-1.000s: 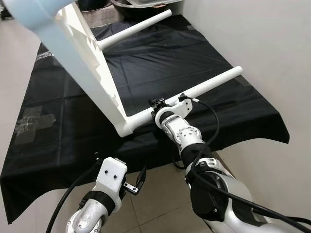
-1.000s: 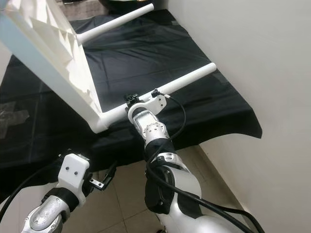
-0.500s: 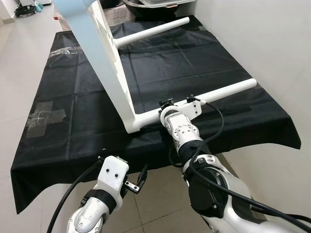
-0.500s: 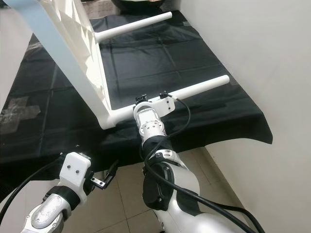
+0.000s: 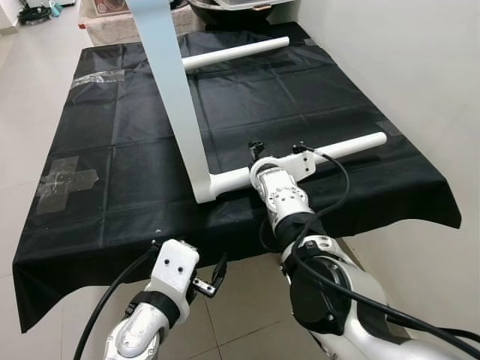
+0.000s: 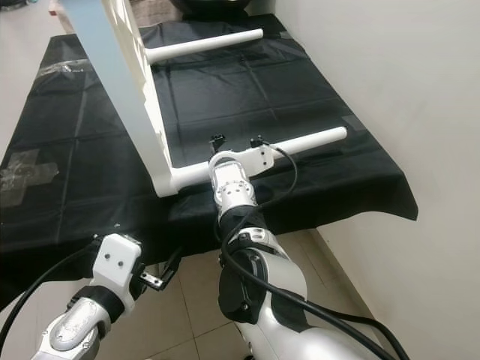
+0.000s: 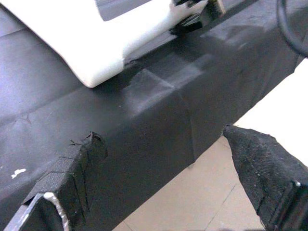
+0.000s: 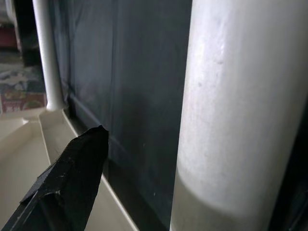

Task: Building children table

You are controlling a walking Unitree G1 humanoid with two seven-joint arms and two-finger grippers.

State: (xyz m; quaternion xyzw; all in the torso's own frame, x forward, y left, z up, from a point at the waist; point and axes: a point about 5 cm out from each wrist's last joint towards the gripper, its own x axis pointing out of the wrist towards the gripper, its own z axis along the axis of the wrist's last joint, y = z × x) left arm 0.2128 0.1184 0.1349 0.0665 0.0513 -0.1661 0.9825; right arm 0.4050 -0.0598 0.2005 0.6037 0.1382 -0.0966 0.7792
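The white children's table stands on its side on the black cloth [image 5: 112, 150]. Its top [image 5: 169, 82] is upright and two round legs point right. The far leg [image 5: 240, 51] lies near the back. My right gripper [image 5: 270, 161] is at the near leg [image 5: 352, 146], close to where it joins the top, with my wrist [image 5: 279, 191] over it. In the right wrist view the leg [image 8: 240, 115] runs close by. One black finger [image 8: 72, 178] stands apart from it and the other is hidden. My left gripper [image 7: 178, 159] hangs open below the front edge, facing the draped cloth.
A white wall [image 5: 420, 67] runs along the right side of the bench. Grey tape patches [image 5: 66, 178] stick to the cloth at the left. Tiled floor [image 5: 247, 300] lies under my arms. A dark basin [image 5: 232, 6] and clutter sit beyond the far edge.
The camera has shifted slightly, so the whole bench sits a little differently in view. The tabletop now looks upright rather than leaning left. My right gripper stays at the near leg and the left arm is unchanged.
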